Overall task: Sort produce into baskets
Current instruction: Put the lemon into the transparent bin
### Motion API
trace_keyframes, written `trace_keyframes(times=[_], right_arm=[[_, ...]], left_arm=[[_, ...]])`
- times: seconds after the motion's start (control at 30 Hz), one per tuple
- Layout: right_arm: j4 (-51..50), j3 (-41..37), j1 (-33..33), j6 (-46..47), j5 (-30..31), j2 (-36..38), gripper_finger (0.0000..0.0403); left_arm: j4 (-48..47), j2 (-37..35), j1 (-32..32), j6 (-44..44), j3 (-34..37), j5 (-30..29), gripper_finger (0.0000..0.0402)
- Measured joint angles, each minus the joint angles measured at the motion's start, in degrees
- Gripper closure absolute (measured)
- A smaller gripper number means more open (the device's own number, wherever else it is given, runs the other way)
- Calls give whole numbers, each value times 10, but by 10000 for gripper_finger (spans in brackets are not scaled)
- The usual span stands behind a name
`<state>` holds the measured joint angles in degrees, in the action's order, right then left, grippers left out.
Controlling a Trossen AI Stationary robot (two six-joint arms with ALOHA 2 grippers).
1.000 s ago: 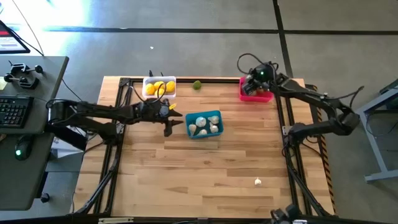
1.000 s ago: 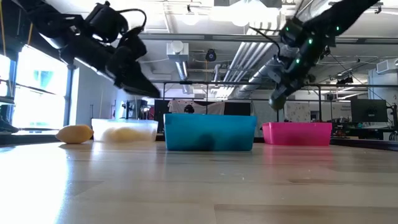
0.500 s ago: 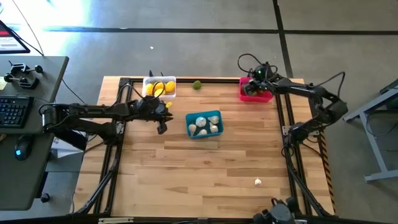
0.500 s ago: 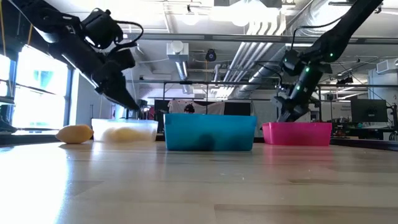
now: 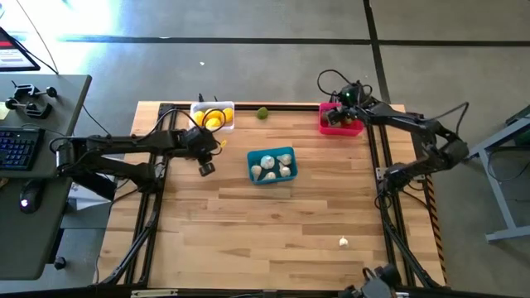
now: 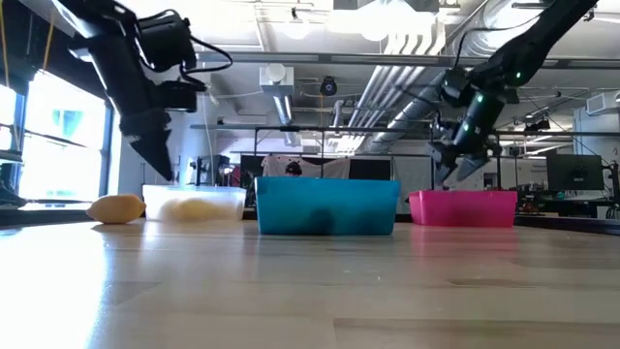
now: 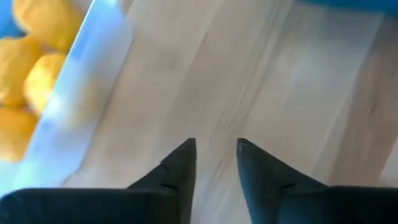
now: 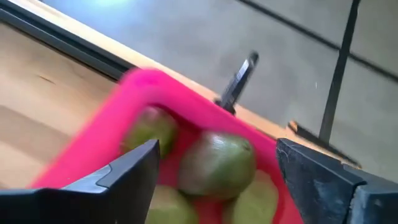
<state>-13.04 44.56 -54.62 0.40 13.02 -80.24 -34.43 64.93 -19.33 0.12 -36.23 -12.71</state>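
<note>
My left gripper point(image 5: 204, 168) hangs over bare wood between the white bin point(image 5: 212, 117) of lemons and the teal bin point(image 5: 272, 165) of garlic bulbs. Its fingers point(image 7: 214, 149) are a narrow gap apart and hold nothing. My right gripper point(image 5: 338, 111) is wide open point(image 8: 217, 155) just above the pink bin point(image 5: 341, 125), which holds green fruits point(image 8: 216, 163). One green fruit point(image 5: 262, 113) lies on the table by the far edge. One garlic bulb point(image 5: 343, 242) lies near the front right. One lemon point(image 6: 116, 207) lies on the table beside the white bin point(image 6: 194, 203).
Black frame rails point(image 5: 157, 178) run along the table's left, right and far edges. A desk with a keyboard point(image 5: 18, 149) stands left of the table. The near half of the wooden top point(image 5: 265, 232) holds only the garlic bulb.
My left gripper has moved toward the table's left edge, away from the teal bin, and now points more steeply down. My right gripper has stayed over the pink bin and has come down closer to it.
</note>
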Motion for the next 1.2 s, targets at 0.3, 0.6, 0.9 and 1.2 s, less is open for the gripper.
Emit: trace_keyframes(times=[0.3,0.6,0.9,1.2], right_arm=[[-11,0,51,-21,-1,83,89],[-27,0,71,-30,-2,94,89],[-41,0,72,-34,-1,94,89],[-43,0,72,-41,-1,94,89]], left_arm=[[-66,17,-10,-31,-18,-50,192],[-107,119,-26,-46,-53,-62,151],[-252,219,-28,-26,-127,-118,151],[-256,265,-50,-14,-121,-134,151]])
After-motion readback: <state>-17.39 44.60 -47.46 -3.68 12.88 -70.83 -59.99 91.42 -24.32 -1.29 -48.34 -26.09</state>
